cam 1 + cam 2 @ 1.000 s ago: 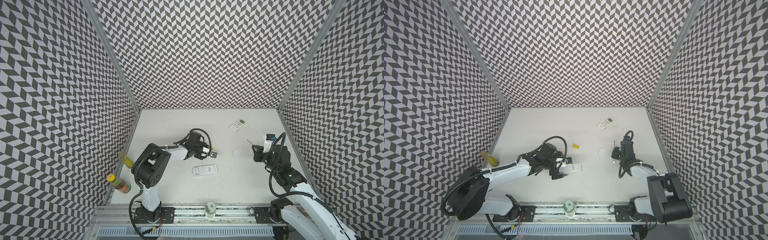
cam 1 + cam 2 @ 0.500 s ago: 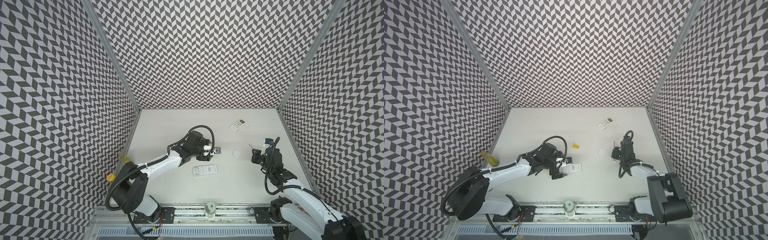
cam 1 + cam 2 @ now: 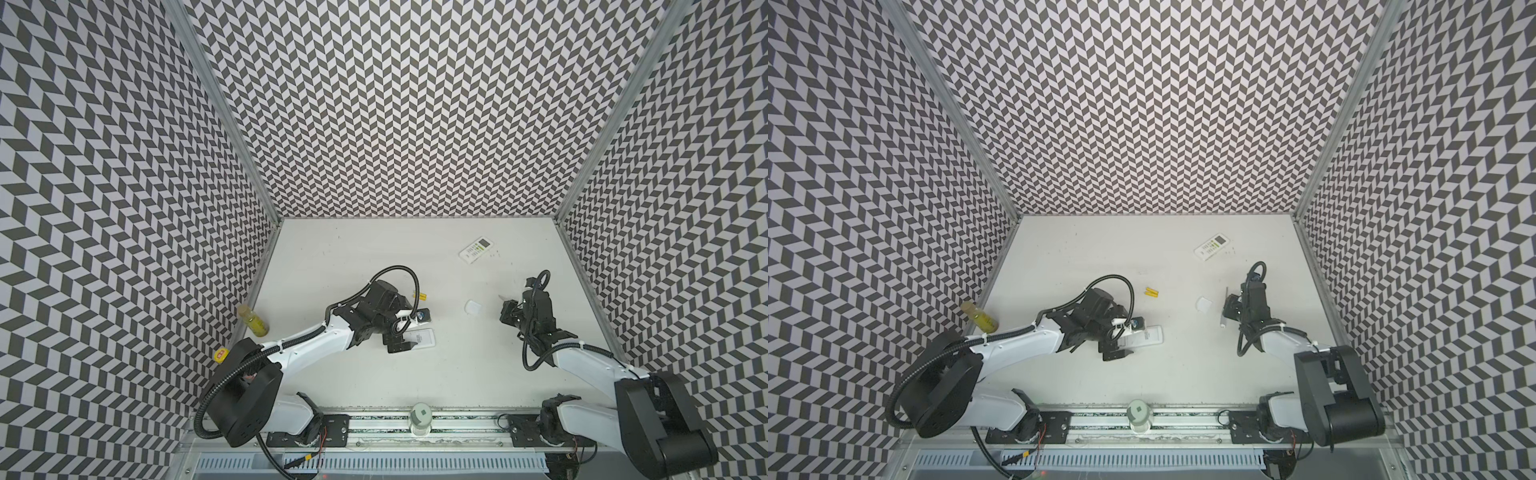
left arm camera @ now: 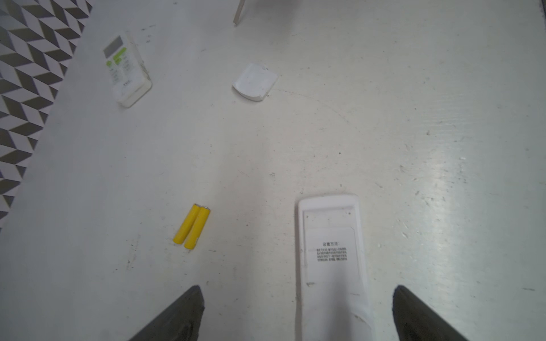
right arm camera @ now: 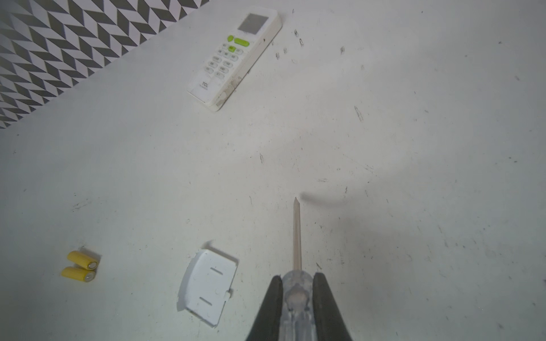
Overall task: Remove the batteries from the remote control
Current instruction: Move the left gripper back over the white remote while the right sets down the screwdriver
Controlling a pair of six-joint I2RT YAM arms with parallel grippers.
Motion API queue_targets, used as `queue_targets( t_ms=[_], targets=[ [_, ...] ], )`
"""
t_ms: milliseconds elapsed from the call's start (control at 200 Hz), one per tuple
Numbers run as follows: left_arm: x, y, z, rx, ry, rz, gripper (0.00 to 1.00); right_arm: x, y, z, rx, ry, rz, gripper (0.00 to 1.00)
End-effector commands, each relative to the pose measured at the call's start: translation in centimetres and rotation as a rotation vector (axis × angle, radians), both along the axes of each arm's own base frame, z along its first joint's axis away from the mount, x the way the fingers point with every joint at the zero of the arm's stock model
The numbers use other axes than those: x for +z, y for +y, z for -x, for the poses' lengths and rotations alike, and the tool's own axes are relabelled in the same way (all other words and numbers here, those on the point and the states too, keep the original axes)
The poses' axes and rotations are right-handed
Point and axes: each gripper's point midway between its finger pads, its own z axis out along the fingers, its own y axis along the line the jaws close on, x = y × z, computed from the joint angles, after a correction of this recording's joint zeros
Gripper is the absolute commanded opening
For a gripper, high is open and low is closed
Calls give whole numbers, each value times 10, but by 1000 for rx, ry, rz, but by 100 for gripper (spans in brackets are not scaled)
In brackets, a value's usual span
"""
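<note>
Two yellow batteries (image 4: 193, 226) lie side by side on the white table (image 4: 443, 147), also seen in both top views (image 3: 422, 296) (image 3: 1152, 293) and in the right wrist view (image 5: 79, 267). A white remote control (image 4: 331, 259) lies back up between the wide-apart fingers of my left gripper (image 4: 298, 313), which is open and touches nothing; both top views show the remote (image 3: 424, 338) (image 3: 1146, 336) under that gripper (image 3: 411, 337). My right gripper (image 5: 297, 283) is shut on the clear handle of a screwdriver (image 5: 296, 233), whose tip points away over bare table.
A loose white battery cover (image 5: 208, 285) (image 3: 473, 308) lies between the two arms. A second remote with green buttons (image 3: 478, 249) (image 5: 235, 56) sits far back. A yellow bottle (image 3: 253, 324) stands by the left wall. A pale cylinder (image 3: 420, 417) stands on the front rail.
My left gripper's jaws have spread wide apart over the white remote. The right gripper stays shut on the screwdriver.
</note>
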Motion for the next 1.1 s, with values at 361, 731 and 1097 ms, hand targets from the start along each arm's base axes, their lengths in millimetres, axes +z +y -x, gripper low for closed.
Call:
queue_targets(
  t_ms=[361, 731, 1097],
  targets=[
    [-33, 20, 2, 40, 21, -66, 100, -11, 8, -11, 43, 49, -53, 22],
    [-49, 23, 7, 20, 22, -99, 100, -6, 10, -12, 53, 48, -48, 34],
    [-59, 20, 9, 44, 49, -97, 100, 68, 6, -5, 56, -129, -46, 43]
  ],
)
